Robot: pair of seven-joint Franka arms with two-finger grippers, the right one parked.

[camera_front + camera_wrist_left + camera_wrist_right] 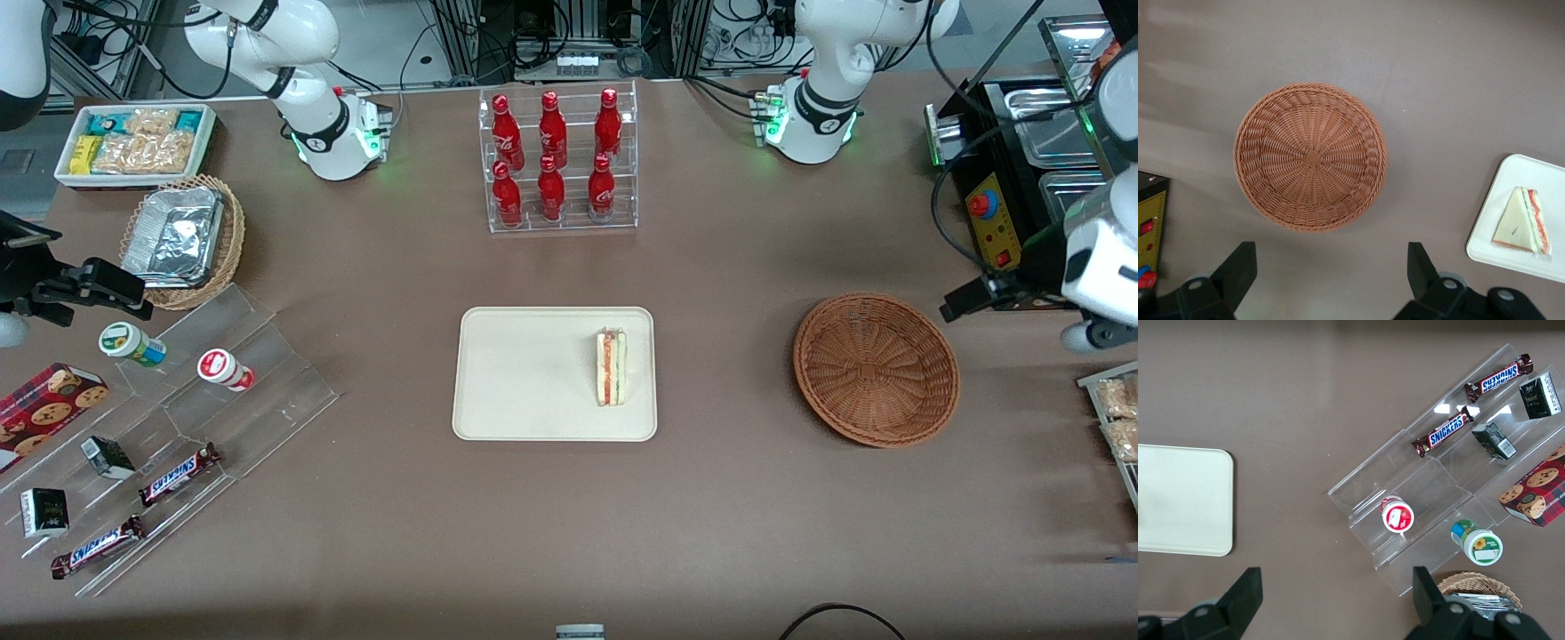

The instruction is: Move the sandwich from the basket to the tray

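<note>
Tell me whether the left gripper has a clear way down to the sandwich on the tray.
Probably yes: the gripper is open above the empty basket, and nothing covers the sandwich lying on the tray.

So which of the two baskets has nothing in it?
The reddish-brown basket, beside the tray and under the open gripper. The lighter basket holds a foil container.

The working arm (831, 84) had a glossy white shell with black joint bands. Its round base sat on the desk (711, 533), near the bottle rack (562, 160), and showed green indicator lights. Black cables ran from the base. The claw (1331, 280) was matte black, with two wedge-shaped fingers (1238, 270) spread wide apart and grey screw heads on its mount.
</note>
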